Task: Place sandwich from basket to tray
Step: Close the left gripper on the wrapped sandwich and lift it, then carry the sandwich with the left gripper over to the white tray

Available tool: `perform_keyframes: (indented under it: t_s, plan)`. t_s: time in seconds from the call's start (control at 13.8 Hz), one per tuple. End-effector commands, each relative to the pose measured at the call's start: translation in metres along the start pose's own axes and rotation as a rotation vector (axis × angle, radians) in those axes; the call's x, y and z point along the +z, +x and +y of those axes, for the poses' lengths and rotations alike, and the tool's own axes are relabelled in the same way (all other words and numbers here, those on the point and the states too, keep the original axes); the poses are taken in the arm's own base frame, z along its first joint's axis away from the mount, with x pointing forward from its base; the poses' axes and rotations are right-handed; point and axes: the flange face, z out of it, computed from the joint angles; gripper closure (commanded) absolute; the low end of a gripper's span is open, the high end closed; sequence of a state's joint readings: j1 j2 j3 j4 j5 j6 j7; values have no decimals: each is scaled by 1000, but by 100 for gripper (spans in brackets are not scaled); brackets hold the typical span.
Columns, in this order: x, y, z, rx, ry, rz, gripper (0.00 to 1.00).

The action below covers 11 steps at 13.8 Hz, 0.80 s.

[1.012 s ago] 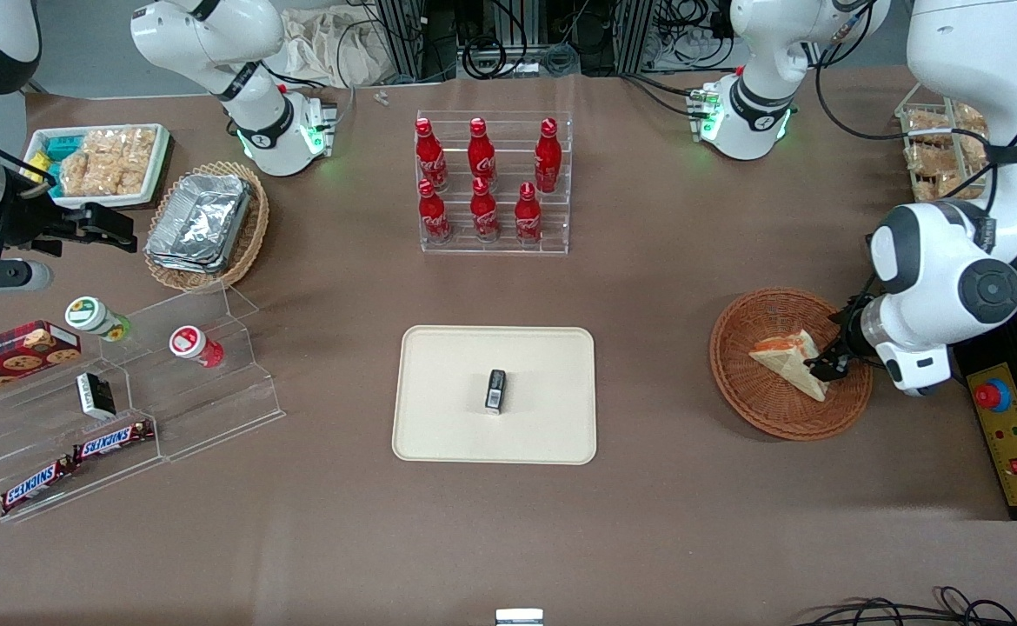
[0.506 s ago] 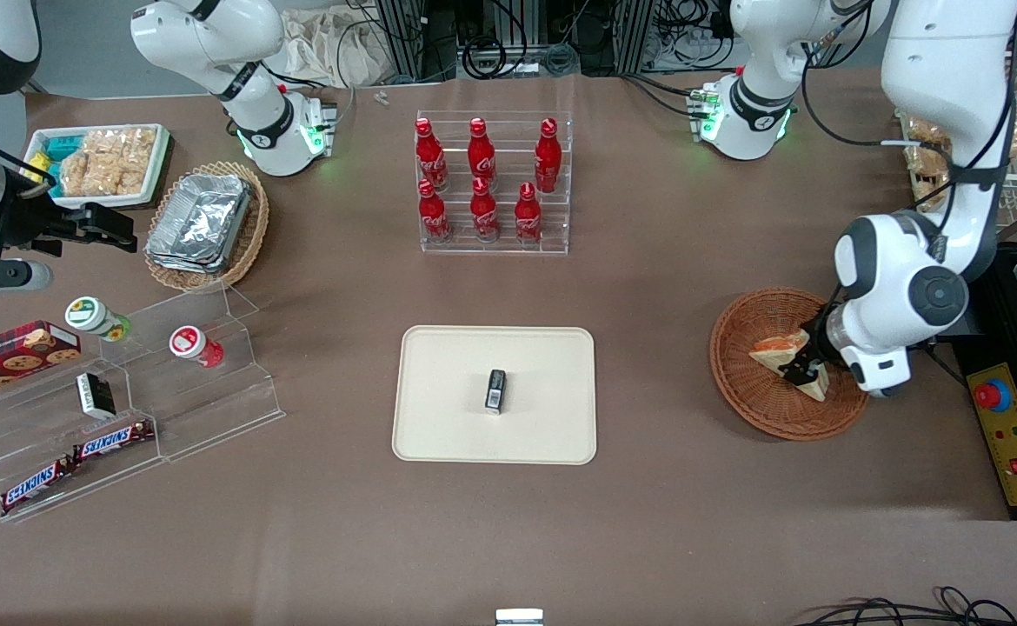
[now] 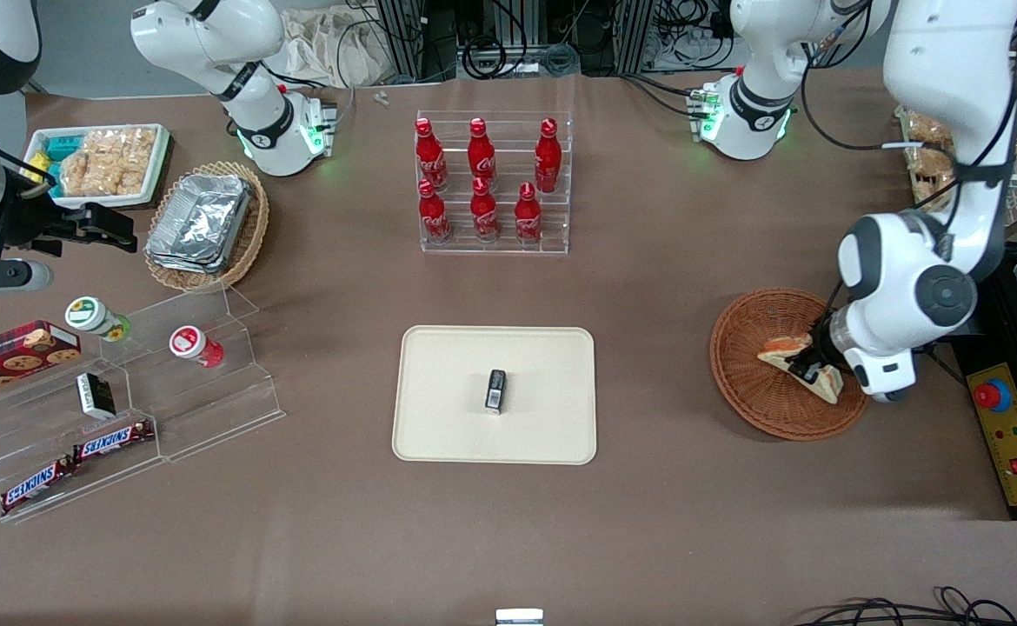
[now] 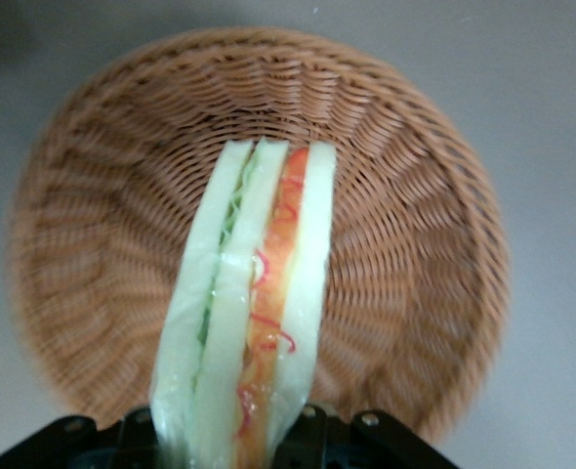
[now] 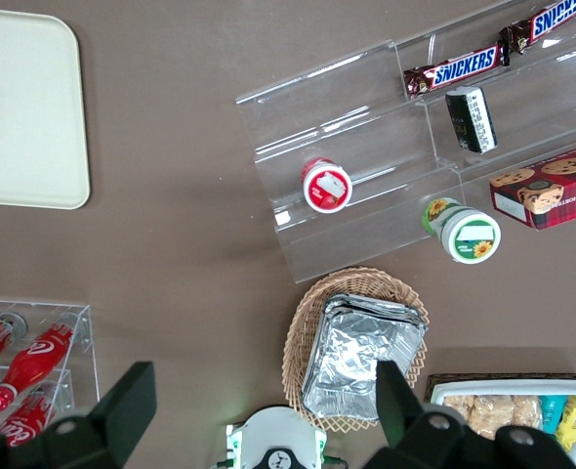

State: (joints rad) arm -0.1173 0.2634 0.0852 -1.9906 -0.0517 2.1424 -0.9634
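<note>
The flat cream tray [image 3: 439, 391] with rounded corners carries one small dark packet [image 3: 495, 389] near its middle; bare rim surrounds it. Open brown tabletop [image 3: 648, 348] separates it from the round woven basket [image 3: 747, 365] toward the working arm's end. Over the basket, the gripper [image 3: 808, 369] is clamped on the sandwich [image 3: 778, 349], a pale wedge standing on edge.

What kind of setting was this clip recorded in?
Likely a robotics lab staged as a snack counter: clear acrylic rack of red cola bottles, tiered acrylic shelf of chocolate bars, cable clutter. The left gripper holds the triangular white-bread sandwich over the reddish-brown wicker basket.
</note>
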Motion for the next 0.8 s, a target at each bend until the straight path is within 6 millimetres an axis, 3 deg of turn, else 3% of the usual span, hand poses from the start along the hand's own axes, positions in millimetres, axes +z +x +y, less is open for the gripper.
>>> perform_keyframes:
  t_s: [0.0,0.14,0.29,0.58,0.65,0.72]
  plan:
    - [-108,-42,27,200,37,-52,100]
    - [-142,-83,55,392,-8,-43,100]
    - [-153,-134,88,515,-78,-43,100]
    - [-129,-231,145,816,-131,-5,100]
    - [-115,-252,158,850,-130,-3,100]
    - [-89,-279,169,893,-97,-9,100]
